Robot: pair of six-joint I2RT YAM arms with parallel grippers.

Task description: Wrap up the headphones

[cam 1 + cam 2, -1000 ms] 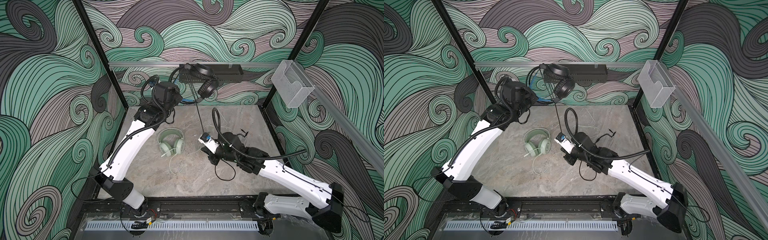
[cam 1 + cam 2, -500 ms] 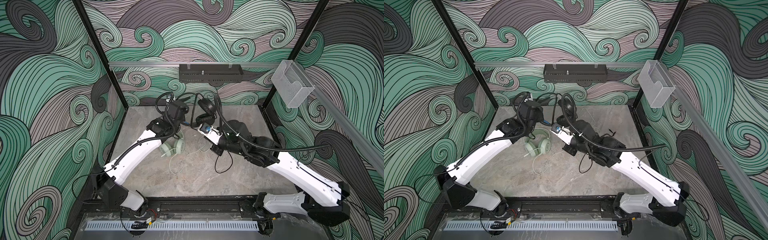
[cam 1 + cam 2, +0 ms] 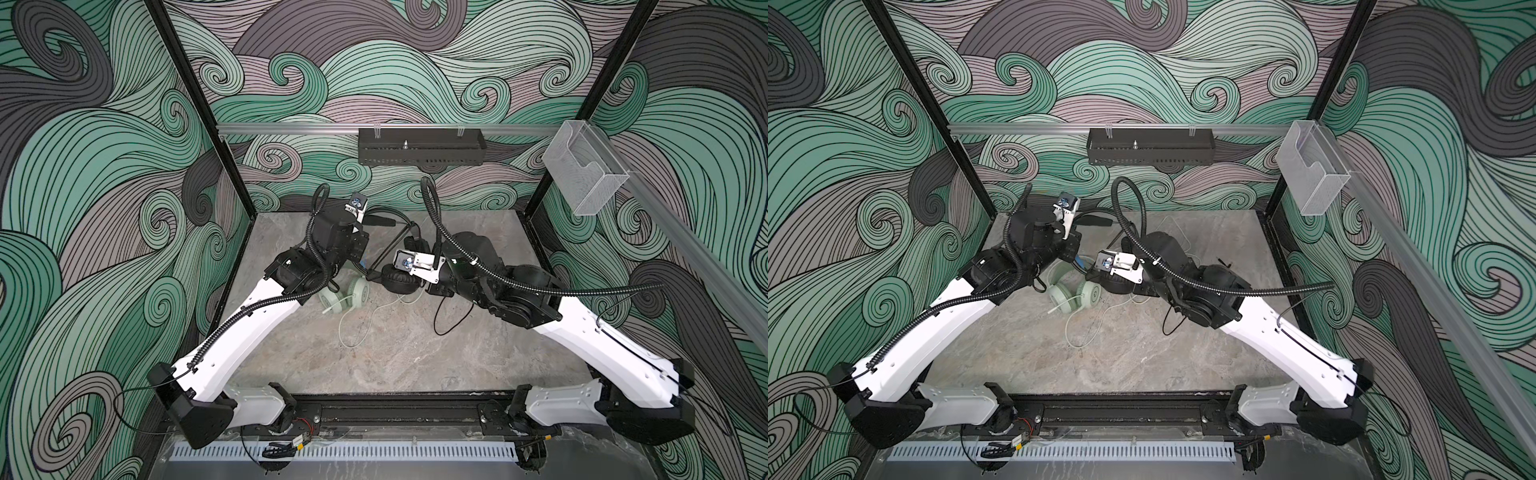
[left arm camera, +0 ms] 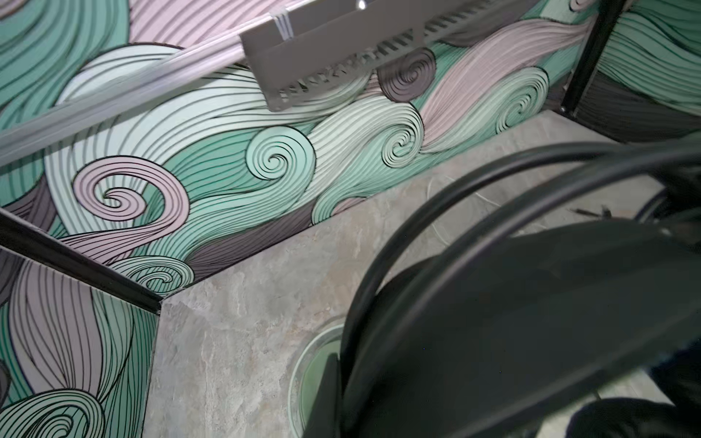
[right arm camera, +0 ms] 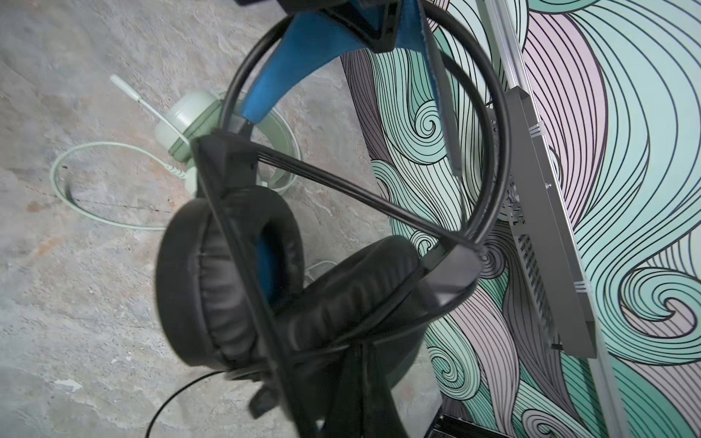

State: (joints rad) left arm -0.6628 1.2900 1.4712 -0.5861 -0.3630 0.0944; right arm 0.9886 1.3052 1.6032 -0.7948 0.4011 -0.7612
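Left claw [image 3: 360, 259] at black headset [image 3: 392, 283] (seemingly its headband), arm [image 3: 249, 332] far forward.

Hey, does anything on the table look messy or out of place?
Yes. The mint-green headset lies on the table with its cable sprawled in a loose loop, unwrapped. The black headset is tilted beside it.

Both top views look steeply down from high in front over the whole bench [image 3: 395, 353] and back wall [image 3: 1142, 62]. Each wrist view sits close against the black headset [image 5: 235, 288], both catching the mint headset [image 4: 315, 375] beyond it.
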